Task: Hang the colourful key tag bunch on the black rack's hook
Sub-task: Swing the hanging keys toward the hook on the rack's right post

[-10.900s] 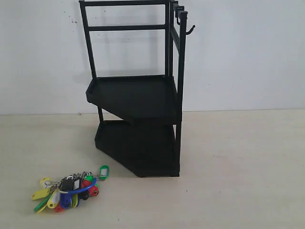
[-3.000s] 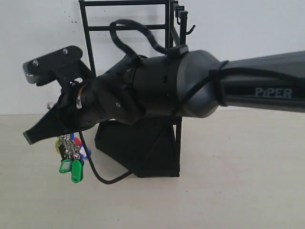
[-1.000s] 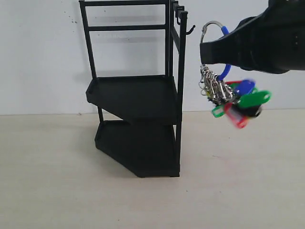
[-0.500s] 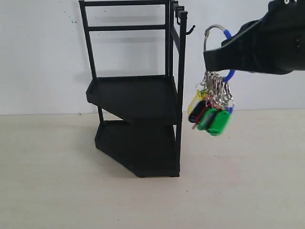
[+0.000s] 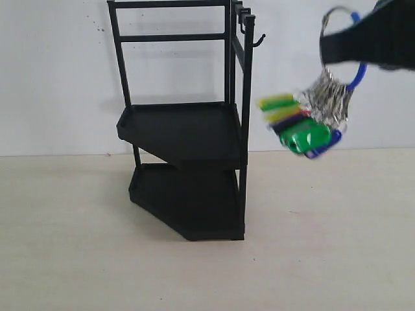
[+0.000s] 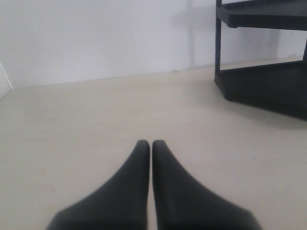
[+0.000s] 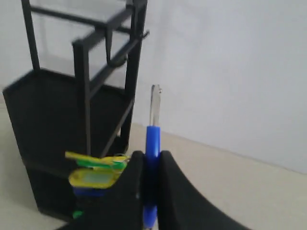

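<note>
My right gripper point(image 5: 334, 46) is high at the upper right of the exterior view, shut on the blue loop point(image 7: 152, 143) of the colourful key tag bunch point(image 5: 305, 120). The tags swing blurred below it, flung toward the black rack point(image 5: 185, 129). The hook point(image 5: 259, 41) juts from the top of the rack's front upright, well left of the gripper and apart from the loop. In the right wrist view the right gripper point(image 7: 151, 155) pinches the loop, yellow and green tags point(image 7: 96, 172) hang beside it, and a hook point(image 7: 114, 60) shows on the rack ahead. My left gripper point(image 6: 151, 143) is shut and holds nothing, low over the table.
The rack stands on a pale table point(image 5: 324, 246) against a white wall point(image 5: 52, 78). More like hooks point(image 5: 243, 23) sit on the rack's top rail. The rack's lower tier point(image 6: 268, 86) shows in the left wrist view, off to the side of the left gripper.
The right gripper has moved up and to the right, away from the rack, carrying the bunch. The tags, which hung straight down half a second ago, now swing out toward the rack.
</note>
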Controlling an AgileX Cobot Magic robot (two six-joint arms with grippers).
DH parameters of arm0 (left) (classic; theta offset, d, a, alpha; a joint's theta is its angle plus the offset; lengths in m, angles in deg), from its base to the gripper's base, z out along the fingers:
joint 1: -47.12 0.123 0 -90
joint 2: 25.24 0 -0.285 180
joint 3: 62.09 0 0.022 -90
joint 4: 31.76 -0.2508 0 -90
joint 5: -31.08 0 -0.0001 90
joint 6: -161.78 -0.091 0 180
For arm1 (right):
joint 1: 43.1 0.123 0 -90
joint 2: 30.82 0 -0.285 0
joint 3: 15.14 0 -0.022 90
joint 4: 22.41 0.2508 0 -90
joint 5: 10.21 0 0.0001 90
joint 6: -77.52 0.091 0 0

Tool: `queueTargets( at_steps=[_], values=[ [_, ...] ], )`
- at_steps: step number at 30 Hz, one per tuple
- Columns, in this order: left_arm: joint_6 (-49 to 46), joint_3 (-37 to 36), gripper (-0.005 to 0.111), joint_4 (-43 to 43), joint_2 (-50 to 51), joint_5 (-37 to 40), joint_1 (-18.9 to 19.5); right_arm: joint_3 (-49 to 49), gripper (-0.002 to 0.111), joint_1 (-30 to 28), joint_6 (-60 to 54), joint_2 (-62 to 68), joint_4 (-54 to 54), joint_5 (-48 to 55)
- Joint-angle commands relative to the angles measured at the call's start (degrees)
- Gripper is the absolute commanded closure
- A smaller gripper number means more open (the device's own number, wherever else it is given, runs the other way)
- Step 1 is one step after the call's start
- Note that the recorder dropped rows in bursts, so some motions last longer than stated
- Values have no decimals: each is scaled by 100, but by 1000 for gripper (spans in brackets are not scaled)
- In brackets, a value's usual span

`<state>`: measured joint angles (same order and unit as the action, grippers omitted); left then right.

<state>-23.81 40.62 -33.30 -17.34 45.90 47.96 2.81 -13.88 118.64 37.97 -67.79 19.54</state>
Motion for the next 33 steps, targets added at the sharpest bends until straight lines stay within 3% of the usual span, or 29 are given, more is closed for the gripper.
queueTargets(
  at_steps=[1, 2, 3, 5, 8, 9, 11, 12, 15, 19, 22, 28, 33],
  values=[
    [4, 8, 102, 20, -12, -24, -7, -41, 108, -29, 957, -99, -411, -66],
    [4, 8, 102, 20, -12, -24, -7, -19, 108, -28, 1472, -97, -452, -215],
    [4, 8, 102, 20, -12, -24, -7, 46, 108, 94, 748, -74, -353, -670],
    [4, 8, 102, 20, -12, -24, -7, 18, 108, 270, -320, -43, -331, -469],
    [4, 8, 102, 20, -12, -24, -7, -67, 108, 71, 1346, -50, -440, -39],
    [4, 8, 102, 20, -12, -24, -7, -46, 108, 58, 1146, -50, -391, -210],
    [4, 8, 102, 20, -12, -24, -7, 18, 108, 169, -587, -36, -24, -500],
    [4, 8, 102, 20, -12, -24, -7, 6, 108, 183, -875, -28, 31, -442],
    [4, 8, 102, 20, -12, -24, -7, -14, 108, -101, 824, -38, -50, -397],
    [4, 8, 102, 20, -12, -24, -7, 142, 108, 2, -546, 40, -9, -903],
    [4, 8, 102, 20, -12, -24, -7, 134, 108, -276, 217, 94, -74, -774],
    [4, 8, 102, 20, -12, -24, -7, 104, 108, -366, 94, 372, -334, -1382],
    [4, 8, 102, 20, -12, -24, -7, -235, 108, -366, 95, 915, -467, -1179]
  ],
)
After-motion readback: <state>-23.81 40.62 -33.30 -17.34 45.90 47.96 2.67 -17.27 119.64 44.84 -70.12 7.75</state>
